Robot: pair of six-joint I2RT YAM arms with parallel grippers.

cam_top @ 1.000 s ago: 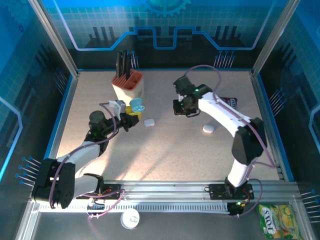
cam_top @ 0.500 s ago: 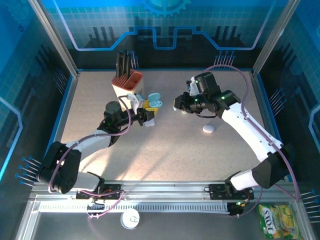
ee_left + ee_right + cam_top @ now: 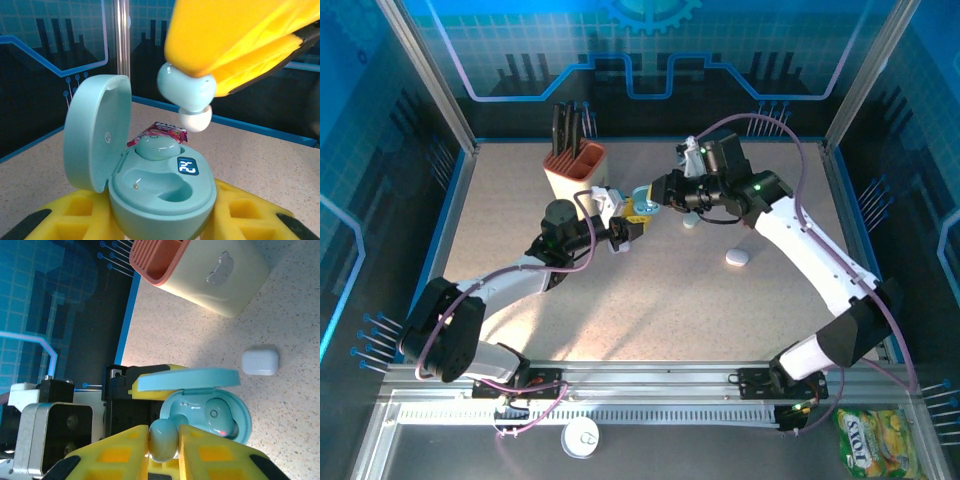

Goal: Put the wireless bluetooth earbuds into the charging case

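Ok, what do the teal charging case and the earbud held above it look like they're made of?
Charging case: likely hard plastic. The smooth teal shell has a satin look with soft highlights, and a small lit display is set into it.
Earbud: the teal body looks like glossy plastic, judging by its sheen. Its white tip looks matte and soft, probably silicone, though that is a guess.

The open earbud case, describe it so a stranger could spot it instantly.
Just right of the cream and orange holder, the left gripper holds it up. It is the mint-green case, lid open, unlike the closed white case.
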